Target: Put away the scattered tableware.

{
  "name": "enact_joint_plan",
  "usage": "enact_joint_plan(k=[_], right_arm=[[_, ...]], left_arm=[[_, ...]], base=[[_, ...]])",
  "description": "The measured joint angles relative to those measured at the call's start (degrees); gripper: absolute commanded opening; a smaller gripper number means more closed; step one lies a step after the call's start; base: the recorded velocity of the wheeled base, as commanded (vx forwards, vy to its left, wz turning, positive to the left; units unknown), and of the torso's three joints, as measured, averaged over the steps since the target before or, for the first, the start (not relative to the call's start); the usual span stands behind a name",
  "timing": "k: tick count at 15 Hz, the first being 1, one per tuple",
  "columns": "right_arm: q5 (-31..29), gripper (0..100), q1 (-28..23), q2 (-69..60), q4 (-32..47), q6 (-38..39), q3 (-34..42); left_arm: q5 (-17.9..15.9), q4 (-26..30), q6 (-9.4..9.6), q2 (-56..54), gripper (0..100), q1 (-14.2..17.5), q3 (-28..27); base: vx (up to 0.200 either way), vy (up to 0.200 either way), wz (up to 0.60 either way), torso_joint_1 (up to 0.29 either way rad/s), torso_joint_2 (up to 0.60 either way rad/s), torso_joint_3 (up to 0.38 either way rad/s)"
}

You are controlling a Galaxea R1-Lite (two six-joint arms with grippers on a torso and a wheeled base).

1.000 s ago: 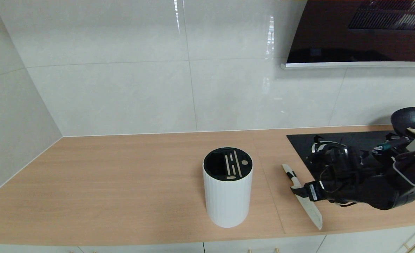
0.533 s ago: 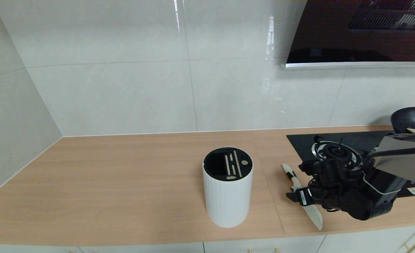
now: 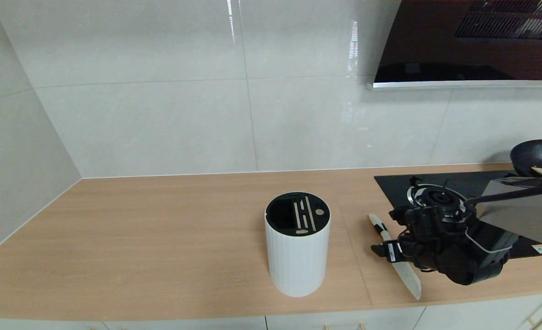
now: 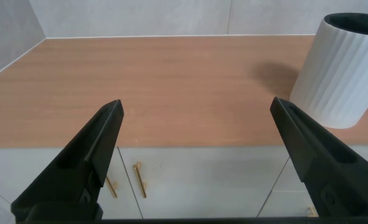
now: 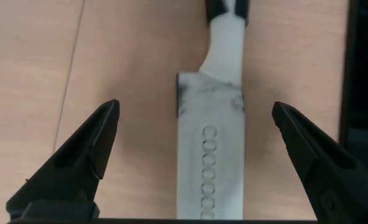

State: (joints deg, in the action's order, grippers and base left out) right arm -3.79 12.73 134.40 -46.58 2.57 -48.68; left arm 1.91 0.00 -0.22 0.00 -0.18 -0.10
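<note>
Sliding in from 3 o'clock, the right gripper (image 3: 392, 251) now sits over the knife (image 3: 407, 277), its fingers spread wide either side of the blade near the handle. The knife lies flat on the counter (image 3: 161, 238), at 3 o'clock of the white holder (image 3: 297, 256). Closing on it looks like the next step. The left gripper (image 4: 196, 168) also has its fingers apart.

Bright, even light leaves vertical glare streaks on the glossy wall tiles (image 3: 232, 18) and a soft shadow beside the white holder (image 4: 342, 68) on the counter (image 3: 161, 229).
</note>
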Motion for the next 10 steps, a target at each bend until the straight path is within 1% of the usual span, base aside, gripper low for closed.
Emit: enact_joint_plan(k=[2, 10], right_arm=[[-0.1, 100, 0.0, 0.7, -1.3, 0.2, -0.5], [-0.3, 100, -0.5, 2.8, -1.4, 0.4, -1.9]], left_arm=[[0.0, 0.0, 0.01, 0.0, 100, 0.0, 0.0], [0.0, 0.0, 0.00, 0.0, 100, 0.0, 0.0]], base=[[0.000, 0.000, 0.00, 0.000, 0.00, 0.000], [0.000, 0.000, 0.00, 0.000, 0.00, 0.000]])
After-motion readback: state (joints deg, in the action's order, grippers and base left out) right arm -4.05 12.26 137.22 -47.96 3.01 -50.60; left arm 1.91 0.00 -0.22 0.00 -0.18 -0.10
